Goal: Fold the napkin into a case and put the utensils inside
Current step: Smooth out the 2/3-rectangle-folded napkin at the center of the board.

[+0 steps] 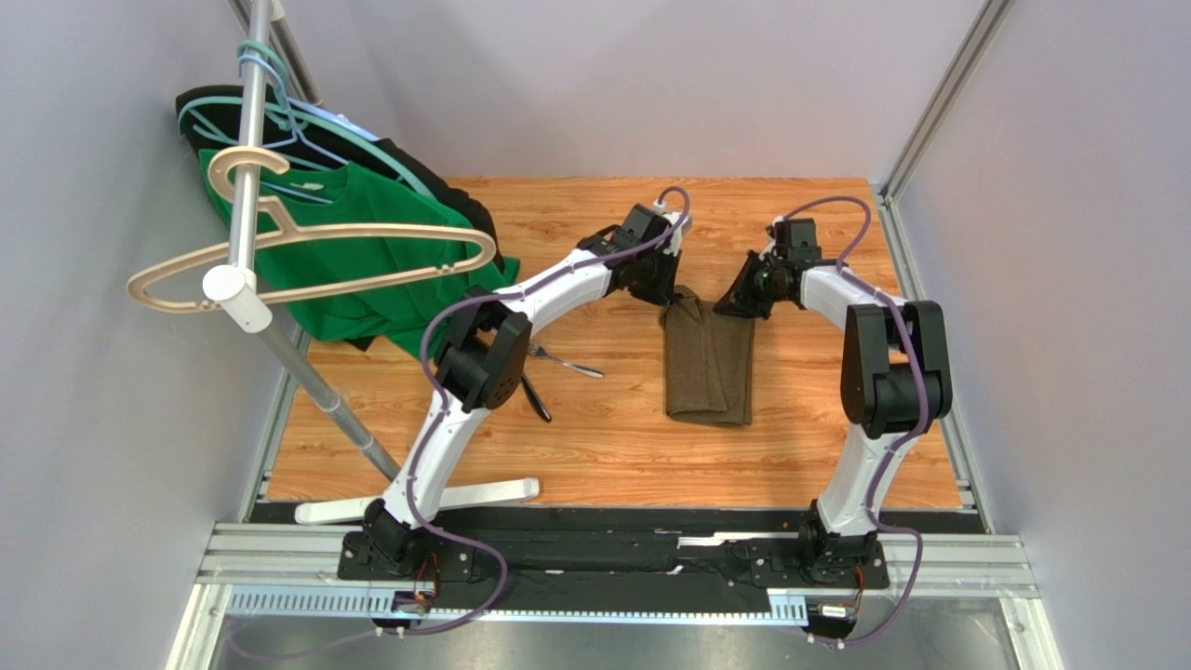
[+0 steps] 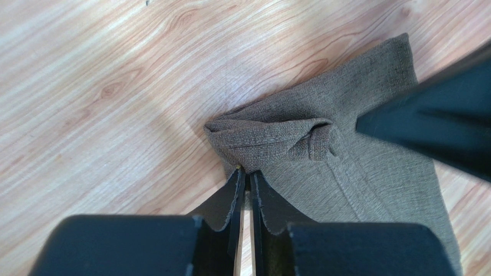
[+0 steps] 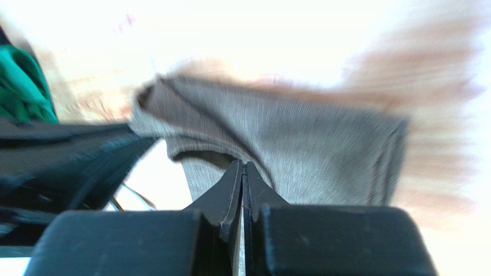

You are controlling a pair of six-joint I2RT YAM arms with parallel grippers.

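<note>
Two arms, both working the far end of the napkin (image 1: 709,366).

Top view:
- The napkin is a narrow folded strip mid-desk (image 1: 629,461), running near to far.
- Left fingers (image 1: 674,289) are at its far-left corner and right fingers (image 1: 724,306) at its far-right corner, tips near each other.
- The utensils (image 1: 565,365) lie left of the napkin, apart from it and just beside the left arm's elbow. None are in the cloth yet.
- Can't tell from here whether either pair is open or closed.

Left wrist:
- Left fingers (image 2: 233,195) are closed to a sliver, tips touching a bunched, rolled-over corner of the napkin (image 2: 346,172).
- Can't tell if any cloth is actually pinched.
- The dark right fingers (image 2: 438,126) come in from the right, near that bunch.
- The top view shows the roll too.

Right wrist:
- The picture is blurred.
- Right fingers (image 3: 230,190) are pressed flat together with the napkin (image 3: 299,144) edge just past the tips. Nothing is visible between them.
- The green shirt (image 3: 20,80) is at the left edge.

Risks, my read:
- If the left grip is thin or missing, the corner slips on the next pull and the fold opens.
- The bunched corner gets folded in, so the pouch ends up lopsided or its mouth is blocked.
- The tips are crowded together, so they could clash.
- The left elbow could sweep the utensils.
</note>
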